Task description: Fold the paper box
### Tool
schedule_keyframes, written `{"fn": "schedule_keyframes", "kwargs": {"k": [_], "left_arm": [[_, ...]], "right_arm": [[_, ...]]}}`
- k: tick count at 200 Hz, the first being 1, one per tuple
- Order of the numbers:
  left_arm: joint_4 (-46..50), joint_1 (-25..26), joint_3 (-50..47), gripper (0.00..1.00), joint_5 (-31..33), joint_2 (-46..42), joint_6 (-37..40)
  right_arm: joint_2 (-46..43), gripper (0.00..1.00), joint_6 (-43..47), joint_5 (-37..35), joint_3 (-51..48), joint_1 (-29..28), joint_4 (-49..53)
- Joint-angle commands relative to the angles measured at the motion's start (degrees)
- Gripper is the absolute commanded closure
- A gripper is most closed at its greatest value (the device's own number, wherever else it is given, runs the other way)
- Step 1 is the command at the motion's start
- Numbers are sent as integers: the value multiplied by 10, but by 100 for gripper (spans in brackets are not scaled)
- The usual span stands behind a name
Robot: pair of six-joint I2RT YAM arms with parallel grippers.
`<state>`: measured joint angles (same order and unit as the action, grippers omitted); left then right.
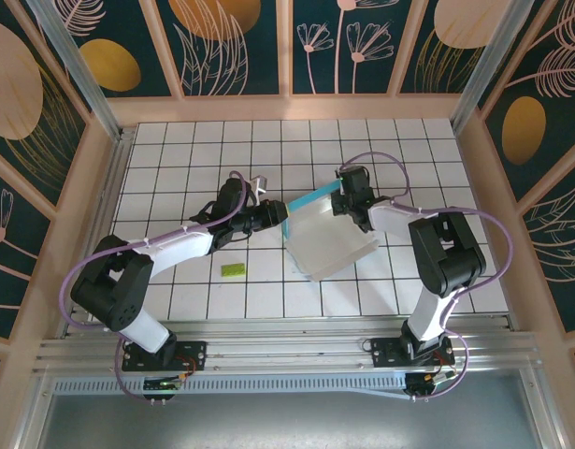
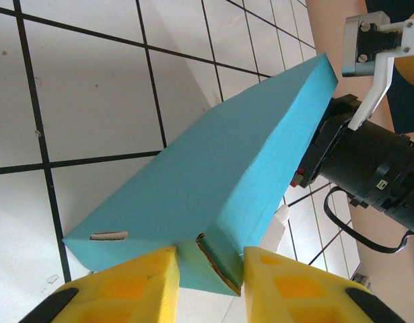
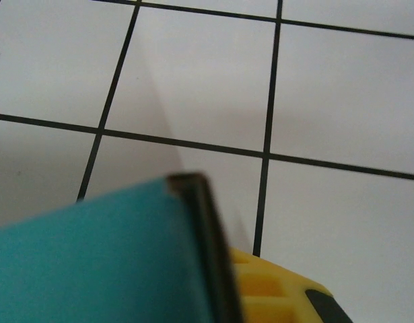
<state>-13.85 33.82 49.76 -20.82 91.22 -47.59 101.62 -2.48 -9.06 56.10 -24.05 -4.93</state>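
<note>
Your left gripper (image 2: 209, 254), part-closed, clamps a blue corner of the paper box (image 2: 220, 161); your right gripper (image 1: 340, 196), nearly shut, pinches its edge.

The paper box (image 1: 332, 241) lies mid-table (image 1: 175, 150) between 2 grippers: the left gripper (image 1: 279, 218) at its left edge, the right gripper (image 1: 343, 197) at its far edge. A small piece (image 1: 233, 270) lies left of it.

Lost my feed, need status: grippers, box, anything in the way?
Left gripper shut on corner of paper box. Right gripper shut on its far edge. Green piece on table, apart from box, not in the way.
</note>
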Motion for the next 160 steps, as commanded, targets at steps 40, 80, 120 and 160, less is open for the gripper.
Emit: {"fn": "schedule_keyframes", "kwargs": {"k": [40,80,120,160], "left_arm": [[11,4,8,70,-2,-15,9],[19,4,11,52,19,-50,-1],[37,5,15,45,36,-92,2],[77,4,21,44,68,-126,25]], "right_arm": [[16,85,-32,1,-1,-6,-1],[-40,73,-7,9,-39,-5,-2],[-101,61,6,16,-72,5,7],[-158,56,21,64,-95,36,-2]]}}
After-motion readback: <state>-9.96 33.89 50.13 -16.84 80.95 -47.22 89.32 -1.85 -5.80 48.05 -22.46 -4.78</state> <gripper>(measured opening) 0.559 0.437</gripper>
